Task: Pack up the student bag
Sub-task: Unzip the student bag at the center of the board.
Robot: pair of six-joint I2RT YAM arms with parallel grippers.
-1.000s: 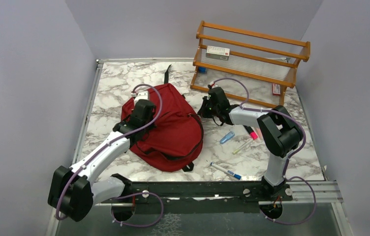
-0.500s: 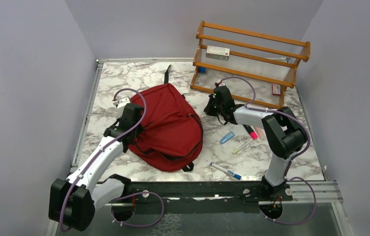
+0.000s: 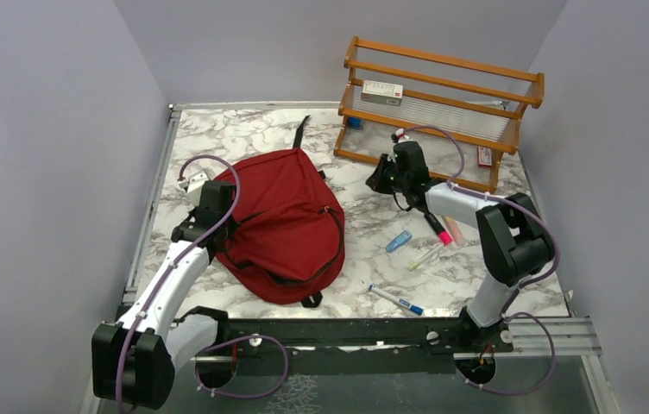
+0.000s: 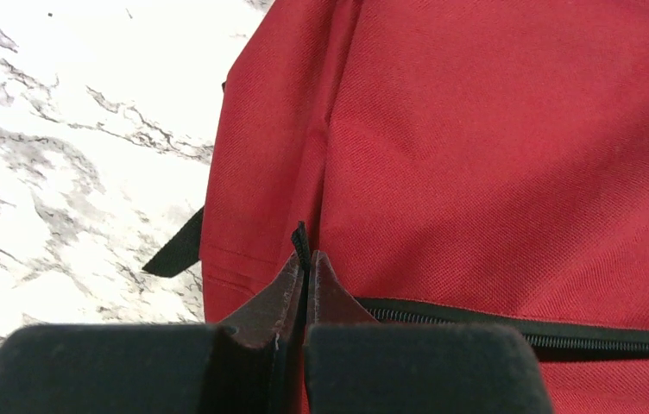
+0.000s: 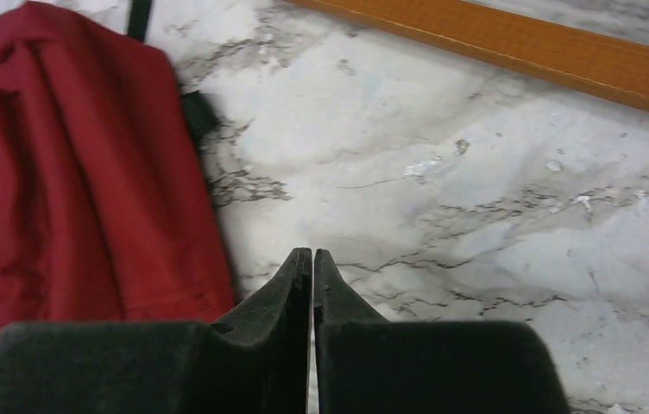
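The left gripper point(image 4: 307, 263) pinched the bag's point(image 4: 494, 147) black zip pull point(image 4: 300, 237). The right gripper point(image 5: 313, 259) hung clenched, empty, over the bench point(image 5: 476, 172). Print on the far box point(image 3: 381, 91) was illegible.

The left claw point(image 3: 217, 221) sits against the student bag point(image 3: 291, 216).

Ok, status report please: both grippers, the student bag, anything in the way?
Left gripper shut on zipper pull of student bag. Right gripper shut, empty, over table. Bag lies flat. Pens loose beside it, none on it.
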